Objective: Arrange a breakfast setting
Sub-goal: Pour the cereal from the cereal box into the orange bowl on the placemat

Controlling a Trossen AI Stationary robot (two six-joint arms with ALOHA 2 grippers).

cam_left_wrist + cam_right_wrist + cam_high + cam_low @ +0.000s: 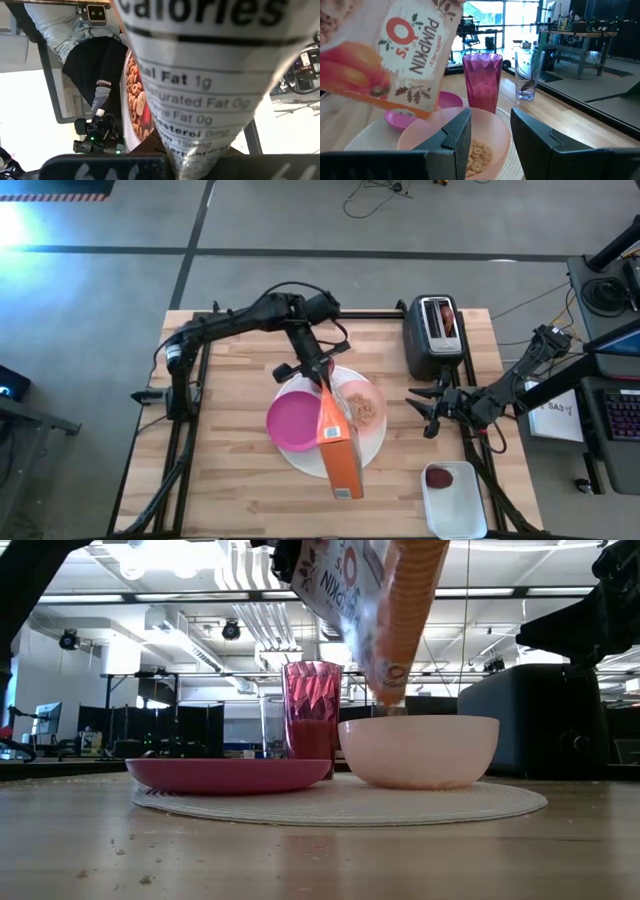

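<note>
Wooden table (pixel 250 480) w/ light plank top stands on a grey concrete floor (pixel 90 290) crossed by dark seam lines. Cables (pixel 385 192) trail on the floor beyond the table's far edge. A desk w/ a keyboard (pixel 622 415) sits beside the table. Seen level from the table, the room is a big open workspace: white ceiling w/ strip lights (pixel 180 597) & exposed pipes (pixel 262 625), dark partitions (pixel 165 728) at the back. Bright windows (pixel 487 20) & more workbenches (pixel 580 37) lie well beyond the table.

Wooden table (pixel 230 480): big round white placemat (pixel 372 448) at centre, black toaster (pixel 434 336) far right, white tray (pixel 455 505) near right corner.
</note>
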